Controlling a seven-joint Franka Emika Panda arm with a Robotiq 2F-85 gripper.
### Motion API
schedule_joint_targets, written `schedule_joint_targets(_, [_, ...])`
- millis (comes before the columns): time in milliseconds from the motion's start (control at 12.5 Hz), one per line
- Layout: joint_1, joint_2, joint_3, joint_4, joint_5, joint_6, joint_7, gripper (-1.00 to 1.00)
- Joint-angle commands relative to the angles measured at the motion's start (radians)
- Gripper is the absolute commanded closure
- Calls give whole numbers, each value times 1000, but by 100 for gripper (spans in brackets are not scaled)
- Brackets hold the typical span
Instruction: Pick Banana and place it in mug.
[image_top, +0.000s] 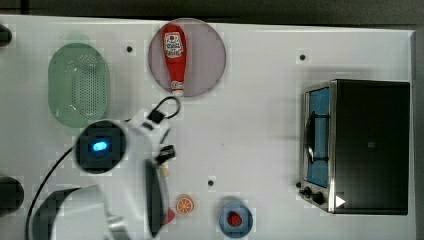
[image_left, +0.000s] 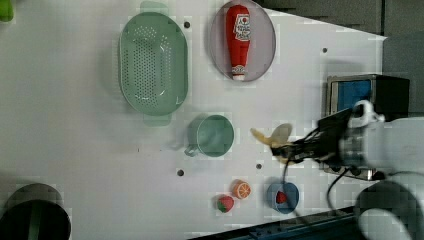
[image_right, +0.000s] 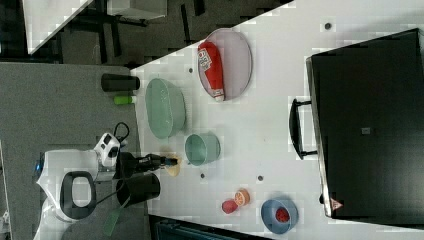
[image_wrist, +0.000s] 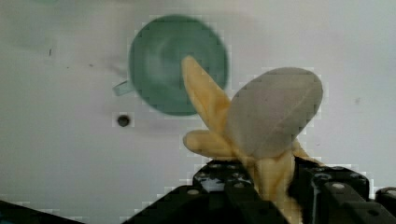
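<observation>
My gripper (image_wrist: 271, 184) is shut on the lower end of the banana (image_wrist: 261, 121), a pale yellow toy with spread peel flaps and a greyish-brown face. In the wrist view the dark-green mug (image_wrist: 159, 60) sits on the white table beyond the banana's tip, its mouth open and its small handle to one side. In the left view the banana (image_left: 272, 136) hangs in the air just to the right of the mug (image_left: 215, 136), with the gripper (image_left: 289, 150) behind it. In the right view the mug (image_right: 202, 149) stands close to the held banana (image_right: 173, 169).
A pale-green colander (image_left: 152, 62) lies beyond the mug. A ketchup bottle (image_left: 238, 40) rests on a grey plate (image_left: 265, 45). An orange slice (image_left: 241, 189), a strawberry (image_left: 225, 203) and a blue bowl (image_left: 293, 192) sit near the table edge. A toaster oven (image_top: 360, 145) stands at the top view's right.
</observation>
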Motion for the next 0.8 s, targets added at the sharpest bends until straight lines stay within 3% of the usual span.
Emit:
schedule_joint_targets(80, [6, 41, 53, 2, 23, 96, 250, 36])
schedule_joint_targets(640, [6, 245, 97, -2, -5, 309, 330, 36])
schedule_joint_targets(720, [6, 261, 93, -3, -33, 331, 331, 29])
schedule_joint_targets(800, [6, 274, 90, -4, -61, 362, 331, 10])
